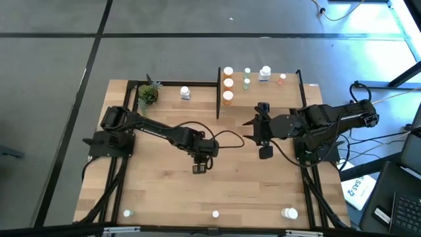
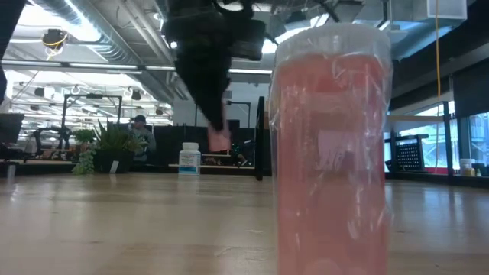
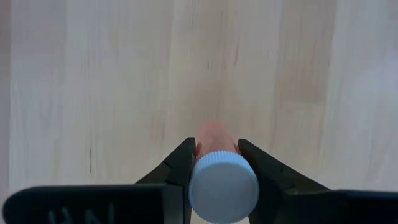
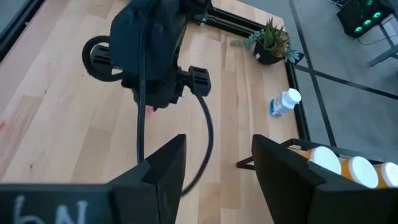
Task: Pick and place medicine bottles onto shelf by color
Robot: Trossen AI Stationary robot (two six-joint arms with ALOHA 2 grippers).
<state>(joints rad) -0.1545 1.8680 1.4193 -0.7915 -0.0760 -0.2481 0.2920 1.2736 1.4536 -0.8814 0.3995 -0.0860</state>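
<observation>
- Left gripper [image 3: 222,163] over mid-table, clamped on 1 pinkish-red bottle [image 3: 216,138] w/ white cap [image 3: 223,188]; bottle lifted off the table [image 1: 164,191], seen hanging above the wood in low view [image 2: 218,140].
- Right gripper [image 4: 217,165] by the shelf's near edge, fingers spread apart, nothing between them.
- Shelf [image 1: 289,95] at table's far side. On it, high view: 3 orange bottles [image 1: 227,83] in a row along its left end, 2 green bottles [image 1: 247,83] beside them, 1 white bottle [image 1: 264,74], 1 small pinkish-red one [image 1: 282,78] toward the right end.
- 1 white bottle w/ blue label [image 1: 185,93] on the table, betw. plant [image 1: 148,94] & shelf, standing upright.
- Near edge of table: 3 more white-capped bottles – left [image 1: 127,213], middle [image 1: 216,213], right [image 1: 289,212]. Body colours hard to tell from above; the one right at the low cam is pinkish-red [image 2: 330,160].
</observation>
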